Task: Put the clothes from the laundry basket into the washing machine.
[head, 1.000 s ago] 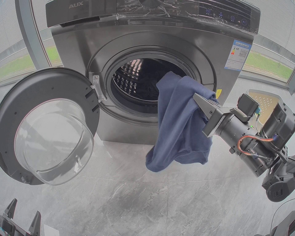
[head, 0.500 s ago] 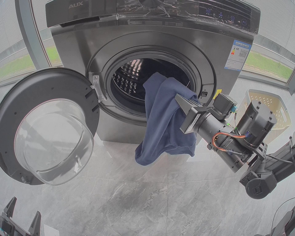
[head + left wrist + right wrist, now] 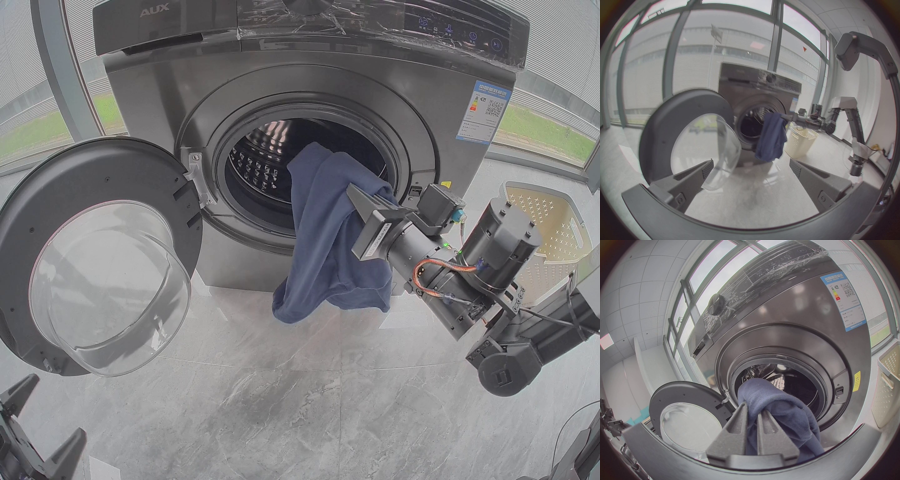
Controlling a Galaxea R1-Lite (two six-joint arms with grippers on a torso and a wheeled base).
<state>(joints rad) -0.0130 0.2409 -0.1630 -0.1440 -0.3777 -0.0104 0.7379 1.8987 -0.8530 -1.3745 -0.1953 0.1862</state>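
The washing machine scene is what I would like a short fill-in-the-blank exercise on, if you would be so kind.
1. The right hand is shut on a dark ____ garment.
2. The door of the washing machine stands ____.
3. The laundry basket stands on the floor on the robot's ____ side of the machine.
4. The left hand is ____ and holds nothing.

Missing words: blue; open; right; open.

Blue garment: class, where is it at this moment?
In the head view the blue garment hangs from the shut right gripper, in front of the open washing machine, right of its swung-open door.
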